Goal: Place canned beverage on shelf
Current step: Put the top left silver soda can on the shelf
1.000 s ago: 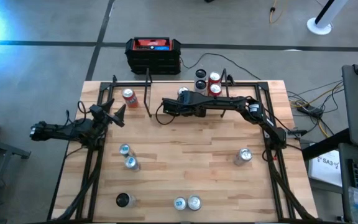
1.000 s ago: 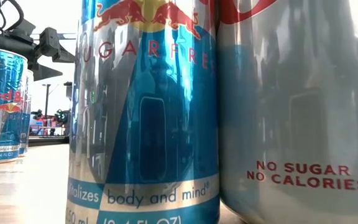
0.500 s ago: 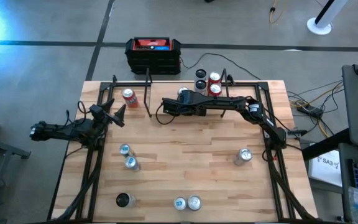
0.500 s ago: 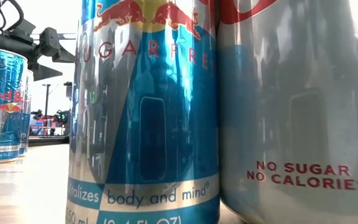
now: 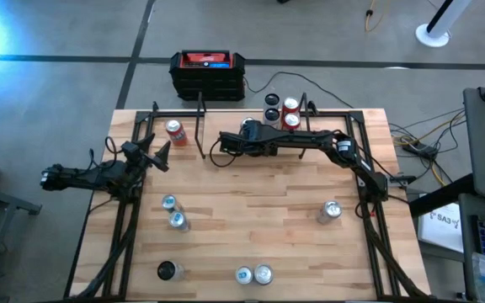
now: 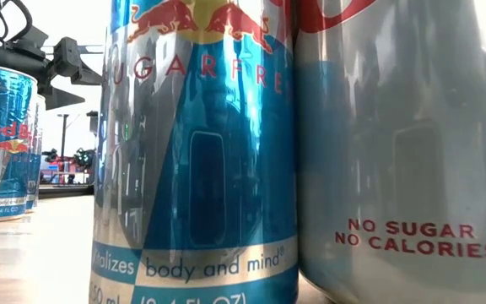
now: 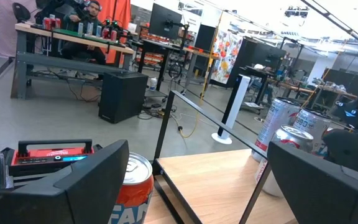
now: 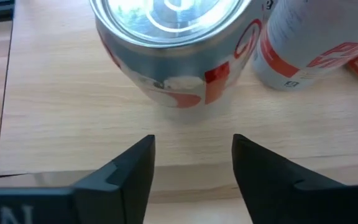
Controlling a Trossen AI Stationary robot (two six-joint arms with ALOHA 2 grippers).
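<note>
The shelf (image 8: 55,93) is a light wood board on thin black posts (image 5: 201,126) at the table's far edge. A silver-and-red can (image 8: 173,56) stands upright on the board; it also shows in the high view (image 5: 248,124). My right gripper (image 8: 192,155) slants down just short of this can, open by a narrow gap with nothing between its fingers. Several more cans (image 5: 290,112) stand on the shelf's right part. My left gripper (image 5: 154,156) waits open and level at the table's left, facing a red can (image 7: 132,186).
Loose cans stand on the table: two at mid-left (image 5: 173,212), one dark (image 5: 167,270) and two (image 5: 253,274) near the front edge, one at right (image 5: 330,210). The front pair fills the low view (image 6: 192,152). A black box with a red top (image 5: 208,71) sits beyond the table.
</note>
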